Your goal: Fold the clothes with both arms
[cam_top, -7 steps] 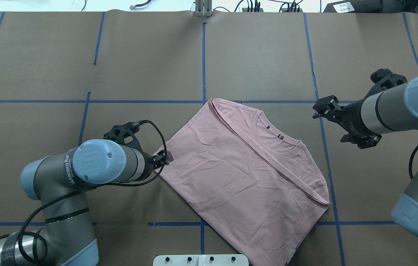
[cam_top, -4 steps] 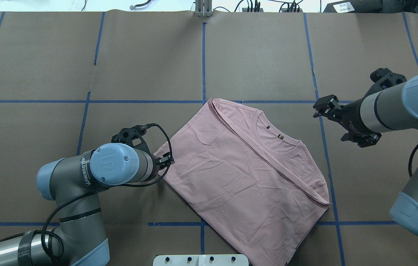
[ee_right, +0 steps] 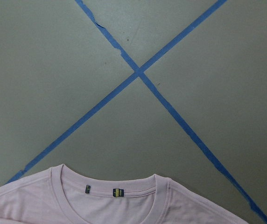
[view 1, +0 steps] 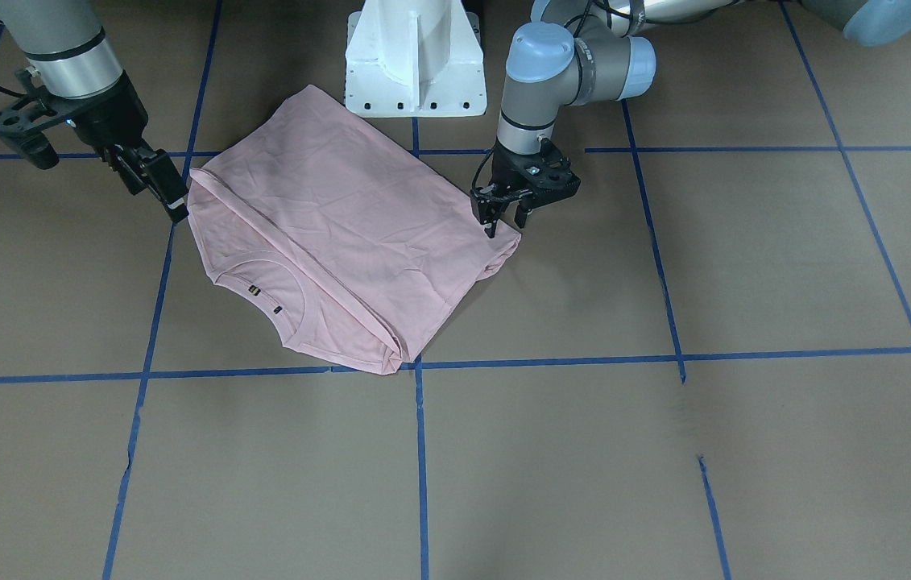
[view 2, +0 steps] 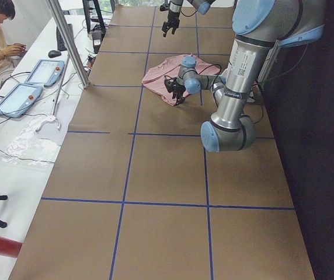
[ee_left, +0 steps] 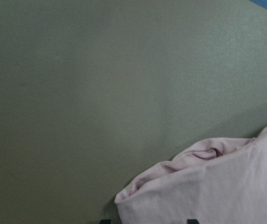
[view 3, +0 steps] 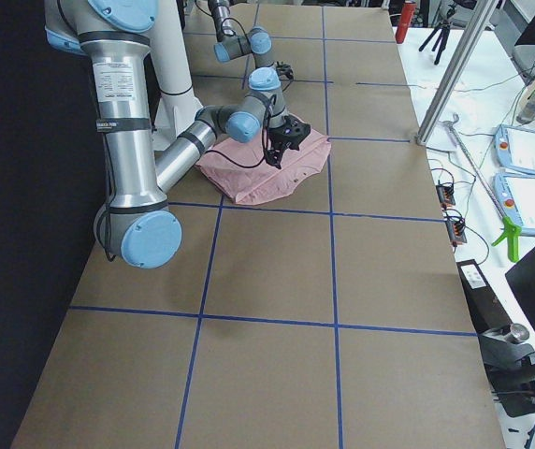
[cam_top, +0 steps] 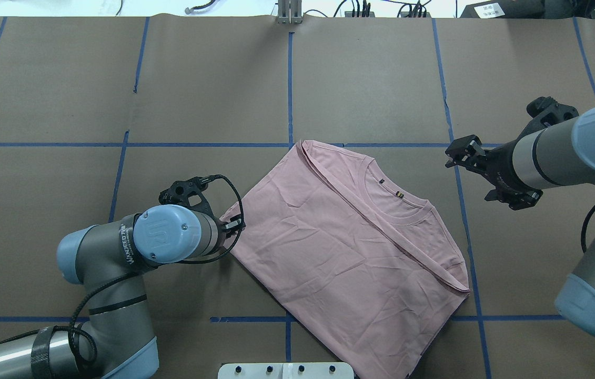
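Covering everything beneath both grippers: table [cam_top: 213,95] in brown paper, gridded with blue tape [cam_top: 290,89]. Reaching in from opposite sides: left arm [cam_top: 118,247], bent low, and right arm [cam_top: 555,152]. Lying flat between the two grippers, folded to a slanted rectangle with the collar up: pale pink T-shirt [cam_top: 339,247]. Pointing down at the shirt's bunched near corner: left gripper [view 1: 505,225], fingers spread, corner sitting between the tips. Hovering near the shirt's shoulder edge but clear of the cloth: right gripper [cam_top: 470,179], spread wide, holding nothing. Showing just ahead of that gripper's wrist camera, inside the collar: two small tags [ee_right: 118,192].
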Tool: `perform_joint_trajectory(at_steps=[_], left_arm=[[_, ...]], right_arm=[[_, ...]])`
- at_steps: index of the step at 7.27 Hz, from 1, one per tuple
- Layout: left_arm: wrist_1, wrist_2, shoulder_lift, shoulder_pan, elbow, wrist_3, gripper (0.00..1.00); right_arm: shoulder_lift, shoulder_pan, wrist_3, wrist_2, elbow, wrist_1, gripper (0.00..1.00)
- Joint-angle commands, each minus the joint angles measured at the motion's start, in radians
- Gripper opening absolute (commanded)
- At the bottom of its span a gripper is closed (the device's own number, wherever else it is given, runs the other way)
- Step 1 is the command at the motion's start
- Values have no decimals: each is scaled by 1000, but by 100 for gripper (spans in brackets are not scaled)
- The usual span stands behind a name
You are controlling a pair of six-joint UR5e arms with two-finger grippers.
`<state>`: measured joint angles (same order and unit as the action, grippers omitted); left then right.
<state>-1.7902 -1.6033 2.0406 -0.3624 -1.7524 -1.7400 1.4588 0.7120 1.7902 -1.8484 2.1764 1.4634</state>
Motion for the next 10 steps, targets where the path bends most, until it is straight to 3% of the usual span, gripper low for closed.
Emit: perform_joint_trajectory(at_steps=[1,2,4,6,9,10], left_arm=[[2,2,-2,-3,11,0,31],[15,2,-3,-6,11,0,0],[54,0,-2,-26,-2,11,0],[89,-3,3,-113,-21,155,0],[89,-14,25,-125,-21,182,0],[91,-15,32,-115,-15,177,17]], right_arm=[[2,0,0,-2,3,0,100],[0,0,0,-2,3,0,100],[0,0,0,-3,3,0,100],[0,0,0,-6,6,0,100],[0,-2,3,-11,10,0,100],[0,-2,3,-11,10,0,100]])
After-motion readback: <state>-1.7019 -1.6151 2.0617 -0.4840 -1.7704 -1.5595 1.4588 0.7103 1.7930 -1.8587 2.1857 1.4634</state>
